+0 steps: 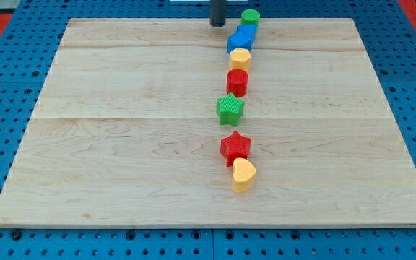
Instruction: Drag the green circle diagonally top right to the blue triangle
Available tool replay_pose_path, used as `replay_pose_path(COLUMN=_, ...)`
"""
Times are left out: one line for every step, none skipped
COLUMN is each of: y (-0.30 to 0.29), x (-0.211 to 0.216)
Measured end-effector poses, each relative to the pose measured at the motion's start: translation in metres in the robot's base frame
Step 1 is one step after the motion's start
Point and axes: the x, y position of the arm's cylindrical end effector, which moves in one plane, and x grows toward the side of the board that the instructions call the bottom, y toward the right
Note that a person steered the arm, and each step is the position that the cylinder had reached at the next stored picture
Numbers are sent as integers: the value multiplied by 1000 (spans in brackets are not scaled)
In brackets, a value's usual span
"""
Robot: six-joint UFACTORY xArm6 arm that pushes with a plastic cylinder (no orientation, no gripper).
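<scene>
- Jaws are absent on this arm: it ends in a plain dark rod, so nothing opens, closes or grips, and any contact is a push from the side.
- Camera view, the rod: the tip (pixel 217 25) stands at the view's top edge of the wooden board (pixel 121 130), just to the view's left of the green circle and apart from it.
- Camera view, the task's things: the green circle (pixel 250 16) sits at the very top of a line of blocks, and the blue blocks (pixel 242 37) lie directly below it, seemingly touching it; whether one of them is the triangle cannot be made out from here.
- Camera view, the rest of the line: downward come a yellow block (pixel 240 58) against the blue, a red cylinder (pixel 237 81), a green star (pixel 230 109), a red star (pixel 235 147) and a yellow heart (pixel 243 175) touching that star.
- Handling, as a judgement: the green circle looks like a small, light, rigid block that should slide easily on smooth wood; its round side offers no flat face, so an off-centre push would likely let it roll aside off the rod.
- Where to meet it: low on its curved wall, square through its centre, on the side opposite the intended travel.
- Risk: it lies close to the board's top edge and crowds the blue blocks, so these could be shoved along too.
</scene>
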Motion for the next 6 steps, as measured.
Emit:
replay_pose_path(y=-29, x=0)
replay_pose_path(y=8, x=-1)
replay_pose_path(y=47, x=-3)
replay_pose_path(y=71, x=-4)
replay_pose_path(y=67, x=-5)
replay_pose_path(y=70, x=-5)
